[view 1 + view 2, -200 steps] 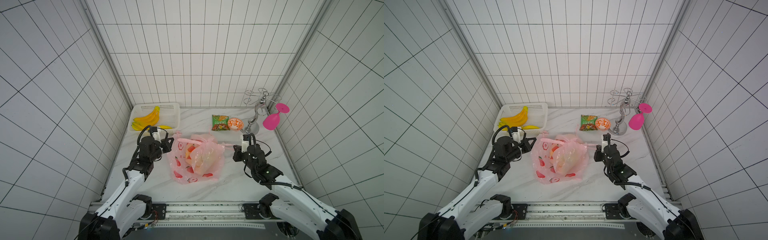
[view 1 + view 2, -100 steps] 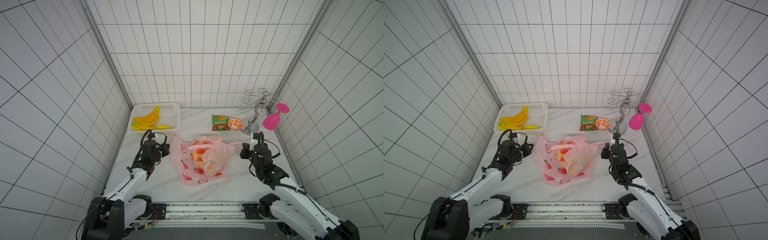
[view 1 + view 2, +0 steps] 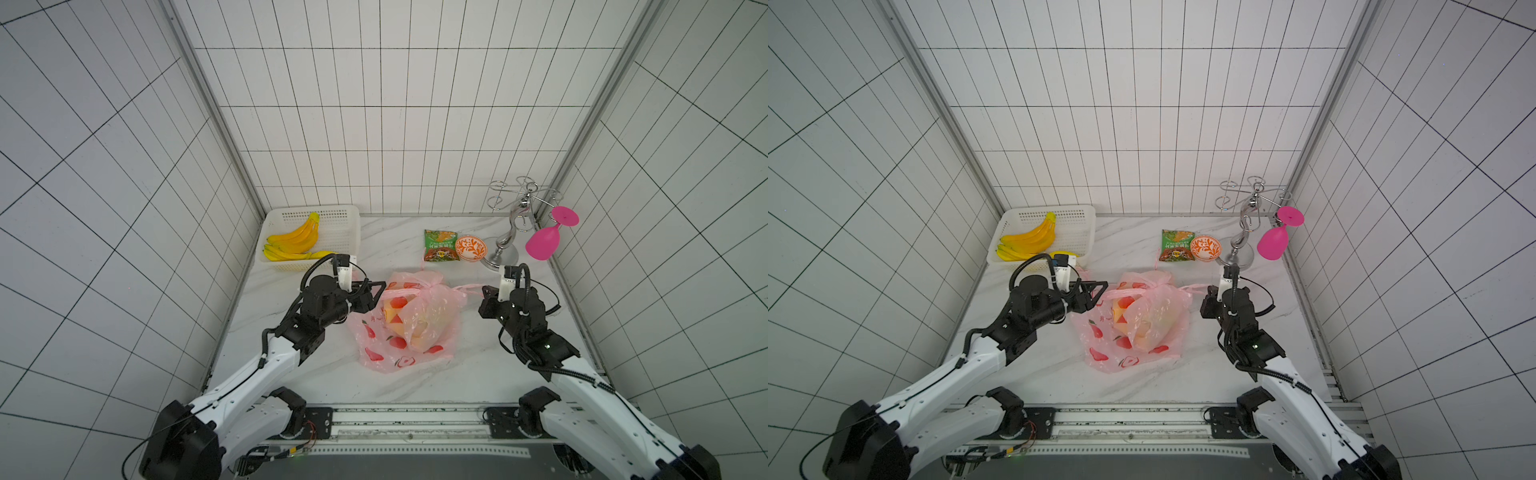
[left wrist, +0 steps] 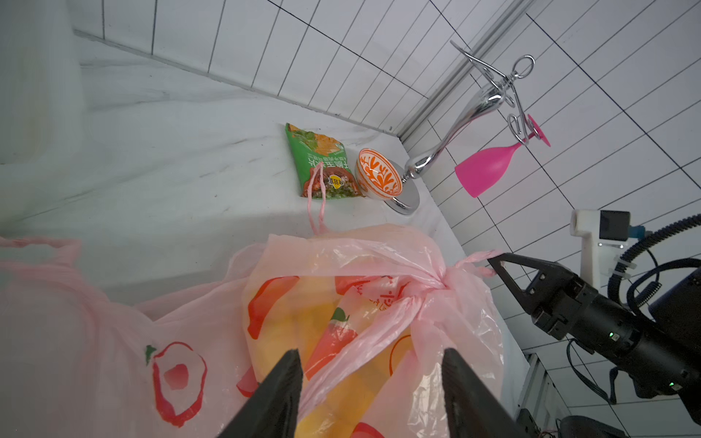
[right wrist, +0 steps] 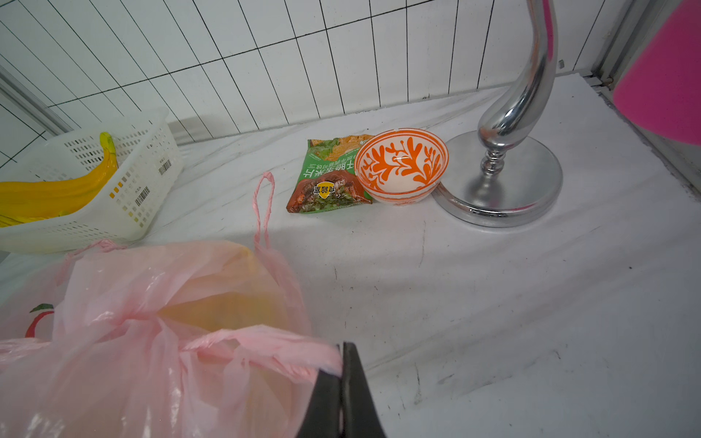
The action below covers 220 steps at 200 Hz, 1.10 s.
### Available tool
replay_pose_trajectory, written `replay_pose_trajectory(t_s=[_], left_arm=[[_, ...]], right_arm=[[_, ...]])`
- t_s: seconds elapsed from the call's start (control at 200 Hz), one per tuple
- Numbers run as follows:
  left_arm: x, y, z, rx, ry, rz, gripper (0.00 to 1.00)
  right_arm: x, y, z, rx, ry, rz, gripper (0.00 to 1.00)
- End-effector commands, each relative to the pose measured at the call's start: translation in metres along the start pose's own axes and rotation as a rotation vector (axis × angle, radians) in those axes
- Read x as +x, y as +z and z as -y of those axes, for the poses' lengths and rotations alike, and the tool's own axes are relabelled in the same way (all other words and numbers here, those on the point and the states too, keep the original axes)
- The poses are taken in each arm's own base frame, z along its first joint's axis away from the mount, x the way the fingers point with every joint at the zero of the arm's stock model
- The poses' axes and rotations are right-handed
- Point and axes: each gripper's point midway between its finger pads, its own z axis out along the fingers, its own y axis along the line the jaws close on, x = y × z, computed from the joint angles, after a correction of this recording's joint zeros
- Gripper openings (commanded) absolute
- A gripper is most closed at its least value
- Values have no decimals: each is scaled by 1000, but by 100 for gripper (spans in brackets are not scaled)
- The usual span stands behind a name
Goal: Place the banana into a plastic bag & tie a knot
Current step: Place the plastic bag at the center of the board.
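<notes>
- The left gripper (image 4: 370,352) has its jaws apart, astride a twisted strand of the pink bag (image 3: 415,328), and clamps nothing. The right gripper (image 5: 341,354) is pinched together on the handle strand (image 5: 265,343) at the bag's right.
- The banana (image 4: 326,326) shows yellow through the film. It is inside the bag, mid-table, and a knot (image 4: 444,280) is bunched at the bag's far right top.
- With one side held only, a pull to the right would probably drag the light bag along instead of tightening the knot.
- A sharp tug could stretch or tear the thin film at the pinch, or slip the strand out of the narrow tips.
- If the left jaws close here, they might catch the bag wall rather than the strand and squeeze the fruit.
- The spare handle loop (image 5: 261,204) lies near the snack packet (image 3: 440,245), so a dragged bag could sweep it along.
- Far right is crowded: the bowl (image 3: 470,248), the rack base (image 3: 505,255) and the hanging pink glass (image 3: 542,243) stand close beyond the right gripper, by the wall.
- The basket (image 3: 332,216) sits far left, just behind the left wrist.
- The table (image 3: 415,386) is open on its near side.
</notes>
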Motion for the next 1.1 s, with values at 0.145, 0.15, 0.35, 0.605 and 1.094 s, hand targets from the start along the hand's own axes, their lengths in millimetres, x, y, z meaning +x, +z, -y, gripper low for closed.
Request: replay_pose_trajectory(t_s=[0.145,0.15,0.35,0.605,1.094], left_arm=[[25,18,-1,1,89,-114,72],[26,19,-1,-1,89,-116,73],[43,34,-19,-79,129,-184,75],[46,52,-23,-155,236,-209,65],[-9,52,8,-117,184,-28,0]], right_arm=[[-15,-3,-3,-14,10,33,0],[-15,-3,-3,-14,10,32,0],[-18,-2,-5,-19,12,38,0],[-19,-2,-8,-35,18,34,0],[-65,-27,50,279,24,103,0]])
